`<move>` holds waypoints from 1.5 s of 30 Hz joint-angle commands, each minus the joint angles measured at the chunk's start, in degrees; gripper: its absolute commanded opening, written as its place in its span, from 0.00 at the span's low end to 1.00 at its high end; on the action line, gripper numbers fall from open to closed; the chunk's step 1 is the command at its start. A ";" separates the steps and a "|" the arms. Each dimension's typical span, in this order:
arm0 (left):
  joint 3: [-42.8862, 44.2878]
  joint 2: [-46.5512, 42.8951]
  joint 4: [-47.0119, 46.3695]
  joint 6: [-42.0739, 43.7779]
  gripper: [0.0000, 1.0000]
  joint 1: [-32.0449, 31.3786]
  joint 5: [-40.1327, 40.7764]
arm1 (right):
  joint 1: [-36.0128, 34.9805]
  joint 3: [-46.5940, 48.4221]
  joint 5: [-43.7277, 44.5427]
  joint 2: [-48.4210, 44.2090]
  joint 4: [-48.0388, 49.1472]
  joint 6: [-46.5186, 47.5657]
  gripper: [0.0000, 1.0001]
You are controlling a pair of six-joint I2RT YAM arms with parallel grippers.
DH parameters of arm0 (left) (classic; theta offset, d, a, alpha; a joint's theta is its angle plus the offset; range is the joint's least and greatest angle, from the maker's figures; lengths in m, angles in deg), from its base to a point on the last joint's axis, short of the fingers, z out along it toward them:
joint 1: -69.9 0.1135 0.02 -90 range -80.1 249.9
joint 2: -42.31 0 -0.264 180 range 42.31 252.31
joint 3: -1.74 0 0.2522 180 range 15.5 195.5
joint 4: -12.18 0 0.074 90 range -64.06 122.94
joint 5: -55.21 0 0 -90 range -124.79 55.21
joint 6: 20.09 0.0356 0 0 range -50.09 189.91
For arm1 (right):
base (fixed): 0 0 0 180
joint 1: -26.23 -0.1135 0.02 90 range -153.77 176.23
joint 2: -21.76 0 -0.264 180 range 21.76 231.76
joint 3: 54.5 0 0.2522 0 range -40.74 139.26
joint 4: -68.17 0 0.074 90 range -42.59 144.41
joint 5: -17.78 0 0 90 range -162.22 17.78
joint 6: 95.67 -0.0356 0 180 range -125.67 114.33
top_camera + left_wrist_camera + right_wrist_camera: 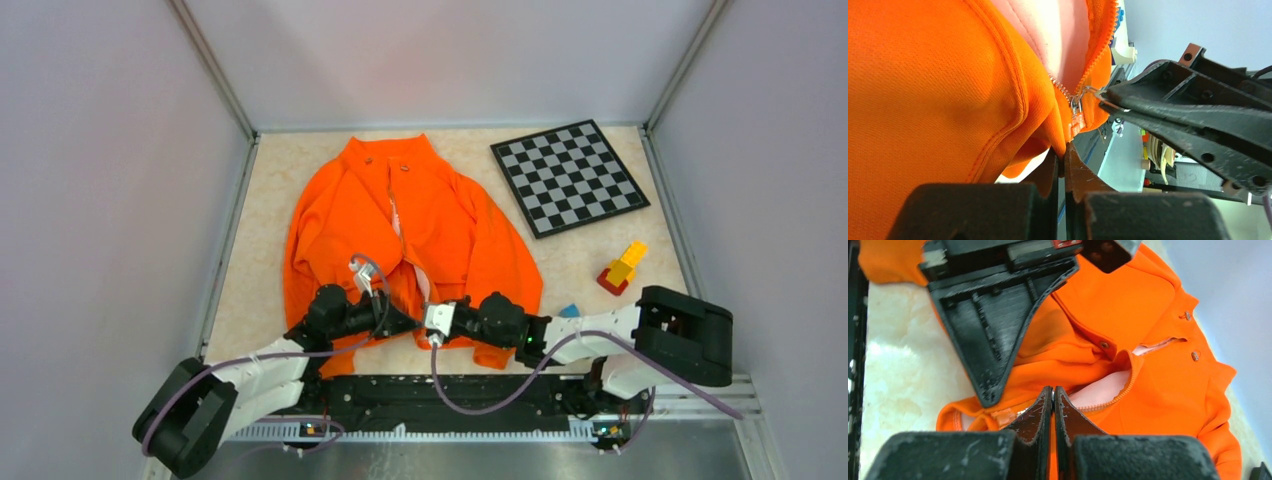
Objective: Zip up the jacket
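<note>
The bright orange fabric jacket (440, 215) lies on the pale marbled counter (270, 180), zipper (398, 215) running 6 to 12 o'clock; left fingers (1049, 175) pinch its hem (1060, 134), right fingers (1158, 92) pinch the metal pull (1087, 90) at the 6 o'clock end.

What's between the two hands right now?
The jacket's zipper slider, seen in the left wrist view. The right hand pinches its pull, and the left hand grips the fabric beside it.
</note>
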 commanded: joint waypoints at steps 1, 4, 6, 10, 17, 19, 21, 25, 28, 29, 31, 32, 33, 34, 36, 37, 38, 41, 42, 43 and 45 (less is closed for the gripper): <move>-0.24 -0.99 3.59 1.37 0.00 -0.46 -1.45 | 2.59 5.01 2.98 1.46 2.14 -7.87 0.00; -0.24 -1.31 4.49 1.31 0.00 -0.38 -1.40 | 3.83 7.35 3.68 2.57 0.17 -10.72 0.00; -0.24 -1.69 5.02 1.31 0.00 -0.38 -1.45 | 4.01 8.80 4.16 3.55 -0.90 -11.35 0.00; -0.03 -2.73 6.56 1.16 0.00 -0.40 -1.85 | 4.21 12.40 10.50 6.67 -0.80 -10.99 0.00; 0.73 -9.32 14.53 1.63 0.00 -0.44 -1.19 | 6.49 20.65 15.47 12.32 -0.08 -9.37 0.00; 1.02 -12.01 17.12 1.83 0.00 -0.52 -0.83 | 7.44 23.89 15.02 13.84 -1.50 -9.41 0.00; 1.28 -14.89 19.84 2.04 0.00 -0.47 -0.74 | 8.31 26.69 14.53 15.66 -2.02 -9.22 0.00; 4.70 -19.99 29.17 3.35 0.00 -0.47 0.26 | 10.67 33.10 13.50 20.62 -2.90 -10.35 0.00; 6.58 -23.32 36.01 4.65 0.00 -0.51 1.49 | 12.89 37.14 13.94 25.01 -0.83 -9.35 0.00; 6.88 -23.90 37.44 4.80 0.00 -0.49 1.74 | 13.57 38.79 14.11 26.40 -0.42 -9.18 0.00; 7.00 -24.36 39.00 4.71 0.00 -0.48 1.85 | 15.17 42.12 13.55 29.28 -0.09 -9.76 0.00; 7.05 -24.23 39.42 4.59 0.00 -0.47 1.57 | 15.87 43.76 13.13 30.46 0.02 -10.03 0.00; 7.00 -24.16 39.78 4.49 0.00 -0.47 1.27 | 16.75 45.25 12.83 31.66 0.16 -10.39 0.00; 6.97 -24.01 40.06 4.52 0.00 -0.47 1.02 | 17.56 46.95 12.37 32.93 0.10 -10.46 0.00; 7.11 -24.03 40.87 4.84 0.00 -0.47 0.58 | 18.80 50.11 11.47 35.27 0.13 -10.11 0.00; 7.40 -24.12 41.32 5.21 0.00 -0.51 0.70 | 19.44 51.85 11.22 36.47 0.12 -10.09 0.00; 8.63 -23.97 43.51 6.13 0.00 -0.47 0.86 | 21.22 56.26 10.02 39.59 -0.26 -10.50 0.00; 10.61 -23.02 46.50 7.15 0.00 -0.48 0.53 | 23.39 62.30 8.26 43.80 -0.70 -11.12 0.00; 11.26 -22.68 47.27 7.50 0.00 -0.47 0.31 | 23.98 64.38 7.93 45.28 -0.83 -11.09 0.00; 11.96 -22.42 48.27 8.00 0.00 -0.52 0.12 | 24.58 66.48 7.52 46.81 -0.95 -11.02 0.00; 13.14 -21.69 49.79 9.32 0.00 -0.47 -0.24 | 25.54 70.48 6.61 50.13 -0.61 -10.52 0.00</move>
